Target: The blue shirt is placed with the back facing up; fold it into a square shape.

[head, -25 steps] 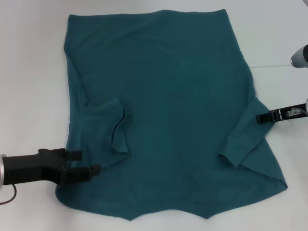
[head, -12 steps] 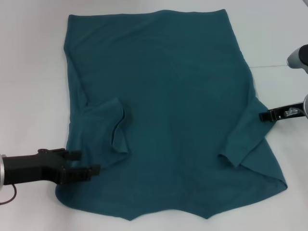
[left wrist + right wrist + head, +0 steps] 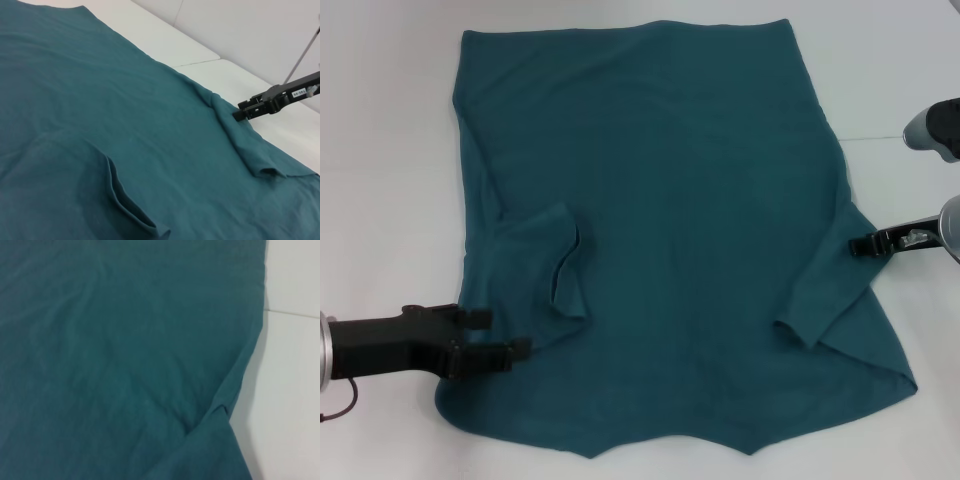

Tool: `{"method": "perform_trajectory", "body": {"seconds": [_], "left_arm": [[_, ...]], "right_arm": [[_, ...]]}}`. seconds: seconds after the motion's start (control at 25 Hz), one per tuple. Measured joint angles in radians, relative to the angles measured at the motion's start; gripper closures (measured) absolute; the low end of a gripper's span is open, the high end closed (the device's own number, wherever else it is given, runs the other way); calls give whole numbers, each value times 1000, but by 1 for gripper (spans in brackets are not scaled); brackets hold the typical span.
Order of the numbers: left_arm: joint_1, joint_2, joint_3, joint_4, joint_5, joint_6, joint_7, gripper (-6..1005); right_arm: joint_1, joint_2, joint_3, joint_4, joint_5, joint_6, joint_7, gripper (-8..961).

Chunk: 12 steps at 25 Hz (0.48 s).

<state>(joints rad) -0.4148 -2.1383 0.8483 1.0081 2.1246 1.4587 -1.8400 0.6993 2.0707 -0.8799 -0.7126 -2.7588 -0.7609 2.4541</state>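
the white table (image 3: 380,150) is taking up the whole scene, and the blue shirt (image 3: 660,200) is lying spread out flat across most of it, plain side up, hem at the far end and shoulders at the near end. both sleeves are sitting folded inward over the body: the left sleeve (image 3: 540,265) is making a rumpled flap near the left edge, and the right sleeve (image 3: 825,290) is lying in a long diagonal fold.

the left gripper (image 3: 498,335) is hanging low at the near left, fingers spread apart, tips reaching over the shirt's left edge just near of the folded sleeve. can't tell if it's touching the cloth.

the right gripper (image 3: 860,245) is sitting at the shirt's right edge by the sleeve fold, still partly open and closing, but honestly i cannot tell whether it's pinching fabric.
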Motion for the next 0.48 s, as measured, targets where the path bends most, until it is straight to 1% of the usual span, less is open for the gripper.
{"method": "perform_trajectory", "body": {"seconds": [0.4,0.48], "left_arm": [[-2,2,0,0,0,0,-3,172],[-2,2,0,0,0,0,-4,172]], "right_arm": [[3,1,-1,13,1,9,-12,427],[2,2,-1,13,3,7,-19,474]]}}
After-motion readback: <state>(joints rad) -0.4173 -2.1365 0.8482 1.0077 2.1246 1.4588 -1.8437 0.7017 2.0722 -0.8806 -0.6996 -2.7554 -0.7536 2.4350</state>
